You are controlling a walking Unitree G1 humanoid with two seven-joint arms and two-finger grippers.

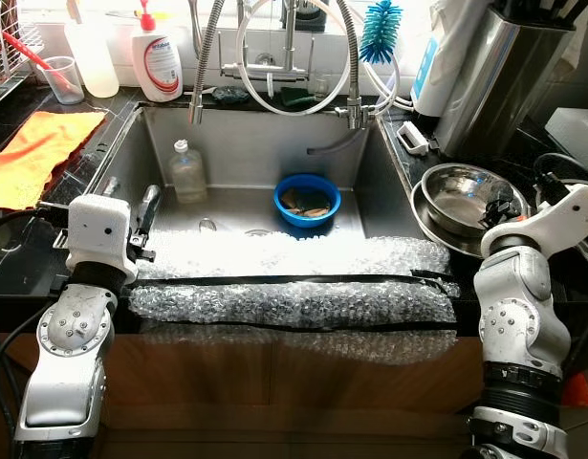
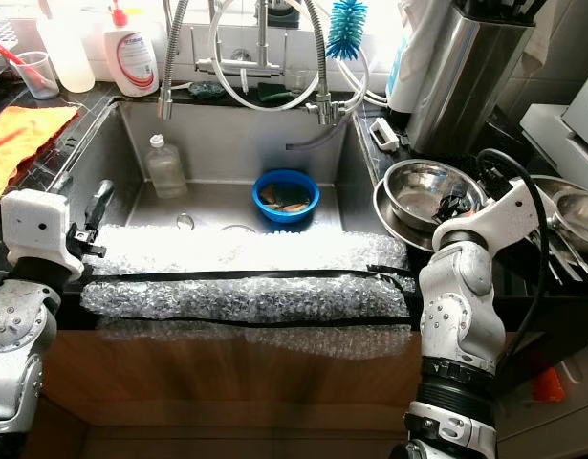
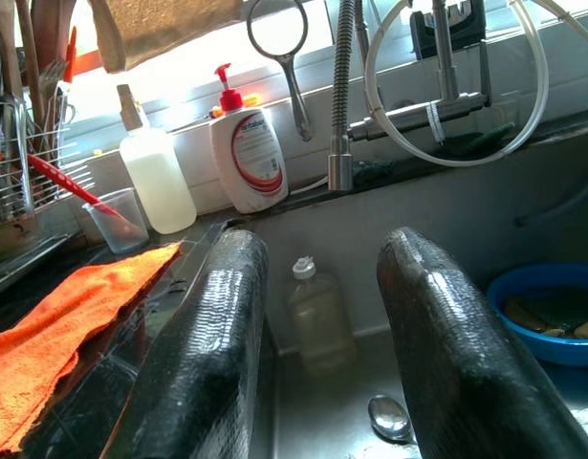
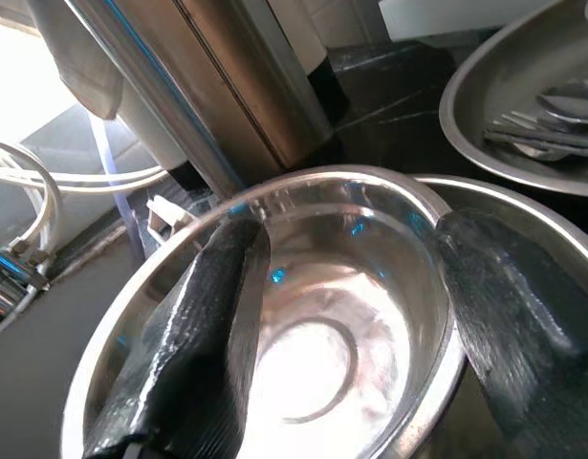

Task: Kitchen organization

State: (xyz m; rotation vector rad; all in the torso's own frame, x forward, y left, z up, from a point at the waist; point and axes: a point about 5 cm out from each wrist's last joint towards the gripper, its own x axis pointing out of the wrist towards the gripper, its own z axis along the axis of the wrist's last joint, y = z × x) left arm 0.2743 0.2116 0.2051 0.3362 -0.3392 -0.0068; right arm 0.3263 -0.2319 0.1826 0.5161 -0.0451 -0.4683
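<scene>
In the steel sink (image 1: 236,143) stand a blue bowl (image 1: 307,201) holding sponges and a clear plastic bottle (image 1: 187,172), with a spoon (image 3: 389,416) lying near the drain. My left gripper (image 1: 147,212) reaches over the sink's left rim, open and holding nothing, pointing toward the bottle (image 3: 317,311). On the counter to the right sit stacked steel bowls (image 1: 437,177). My right gripper (image 4: 351,229) hovers open over the top bowl (image 4: 313,363), one finger (image 4: 193,325) to each side of its hollow.
Bubble wrap (image 1: 294,287) covers the sink's front edge. An orange cloth (image 1: 31,153) lies on the left counter, a soap dispenser (image 1: 156,57) and blue brush (image 1: 380,29) behind the sink. A tall steel canister (image 1: 504,67) and another bowl with cutlery (image 4: 542,105) crowd the right.
</scene>
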